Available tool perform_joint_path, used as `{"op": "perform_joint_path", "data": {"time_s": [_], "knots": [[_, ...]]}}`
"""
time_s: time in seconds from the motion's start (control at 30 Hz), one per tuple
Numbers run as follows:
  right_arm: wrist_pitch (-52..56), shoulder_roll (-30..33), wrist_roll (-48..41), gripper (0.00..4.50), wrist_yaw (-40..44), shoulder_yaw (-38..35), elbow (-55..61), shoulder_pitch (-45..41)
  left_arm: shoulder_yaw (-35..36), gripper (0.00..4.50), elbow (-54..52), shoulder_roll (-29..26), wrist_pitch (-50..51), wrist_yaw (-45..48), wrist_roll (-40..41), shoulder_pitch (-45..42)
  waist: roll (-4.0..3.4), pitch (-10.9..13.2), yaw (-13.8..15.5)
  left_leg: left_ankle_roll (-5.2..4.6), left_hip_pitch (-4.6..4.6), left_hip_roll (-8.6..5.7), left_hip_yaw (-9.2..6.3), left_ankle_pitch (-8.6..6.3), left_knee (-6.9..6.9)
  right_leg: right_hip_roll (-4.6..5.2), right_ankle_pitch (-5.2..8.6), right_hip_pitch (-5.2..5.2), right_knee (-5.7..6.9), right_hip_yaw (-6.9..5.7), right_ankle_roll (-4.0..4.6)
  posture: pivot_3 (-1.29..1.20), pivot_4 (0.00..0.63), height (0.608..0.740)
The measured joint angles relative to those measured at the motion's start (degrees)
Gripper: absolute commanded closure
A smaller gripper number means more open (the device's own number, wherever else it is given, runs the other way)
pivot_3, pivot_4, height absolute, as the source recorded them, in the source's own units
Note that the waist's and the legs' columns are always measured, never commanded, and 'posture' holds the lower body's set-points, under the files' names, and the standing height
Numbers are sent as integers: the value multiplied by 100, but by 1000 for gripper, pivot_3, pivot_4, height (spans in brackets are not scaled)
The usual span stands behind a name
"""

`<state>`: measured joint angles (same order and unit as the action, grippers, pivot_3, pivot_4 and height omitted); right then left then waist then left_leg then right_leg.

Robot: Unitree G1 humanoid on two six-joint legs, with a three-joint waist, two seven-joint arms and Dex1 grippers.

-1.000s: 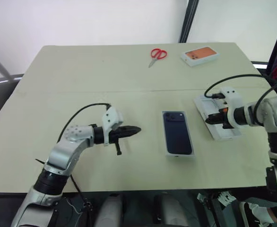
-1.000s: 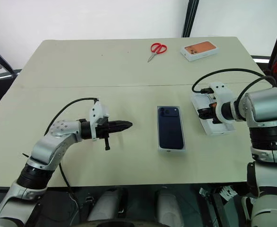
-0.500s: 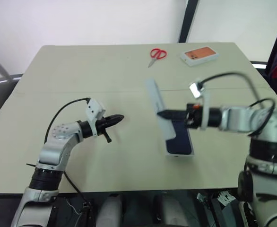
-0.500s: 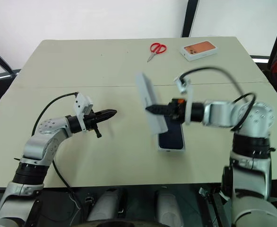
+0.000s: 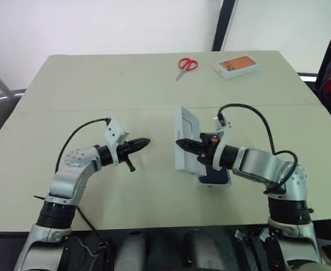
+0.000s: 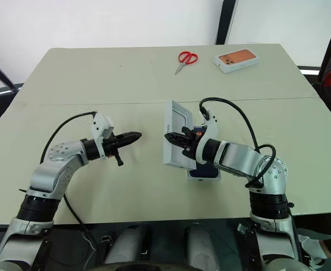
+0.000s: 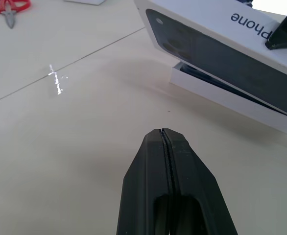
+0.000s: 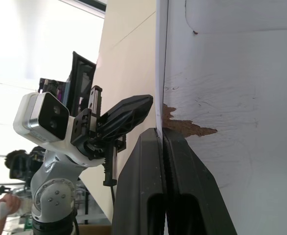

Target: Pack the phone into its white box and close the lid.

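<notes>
The right hand (image 5: 181, 144) grips the lid (image 5: 184, 139) on edge, just left of the phone (image 5: 217, 176); the left hand (image 5: 144, 142), closed and empty, lies farther left.

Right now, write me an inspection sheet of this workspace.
Surface: beige table, seam across its middle.
Job's things: phone lies in the white box near the front edge; lid is lifted, tilted on edge over the box, not yet closed.
Clutter: red scissors and orange-topped box at the far edge.
Grippers: right end effector shut on the lid's rim; left end effector shut, empty, off the table beside the box.
Cables: black cable loops over each wrist.
Surroundings: white wall, dark post behind the table; a person's hand in the right wrist view.
</notes>
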<state>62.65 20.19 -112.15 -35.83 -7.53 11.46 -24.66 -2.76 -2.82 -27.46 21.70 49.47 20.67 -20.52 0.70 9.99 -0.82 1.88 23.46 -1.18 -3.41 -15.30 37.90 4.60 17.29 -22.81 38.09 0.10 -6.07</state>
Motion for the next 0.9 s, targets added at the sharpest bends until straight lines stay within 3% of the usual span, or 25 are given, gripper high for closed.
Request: {"op": "perform_joint_path", "data": {"time_s": [0.43,0.7,0.8,0.9], "knots": [[-138,-494,3,4480,389,52,424,-98,-83,4500,46,56,-4,32,-44,-57,-3,2,12,-2,-1,2,0,-1,-5,-3,0,-5,1,3,0,0,150,740],[320,395,-15,4480,906,-31,18,363,-100,4500,47,127,-3,20,-67,-75,-5,2,-2,-3,-1,3,2,-2,-5,-4,0,-4,0,3,1,0,150,740],[502,805,-38,3569,1180,-85,-190,345,-266,4500,54,370,-1,-2,-106,-227,-4,2,32,-3,-1,0,-1,-2,-2,-1,0,5,-4,-1,0,0,150,740],[649,1050,-33,2113,1325,-63,-408,312,-505,4500,64,662,2,-38,-151,-426,-3,2,24,-6,0,-3,2,-4,0,2,0,6,-8,1,0,0,150,740]]}}
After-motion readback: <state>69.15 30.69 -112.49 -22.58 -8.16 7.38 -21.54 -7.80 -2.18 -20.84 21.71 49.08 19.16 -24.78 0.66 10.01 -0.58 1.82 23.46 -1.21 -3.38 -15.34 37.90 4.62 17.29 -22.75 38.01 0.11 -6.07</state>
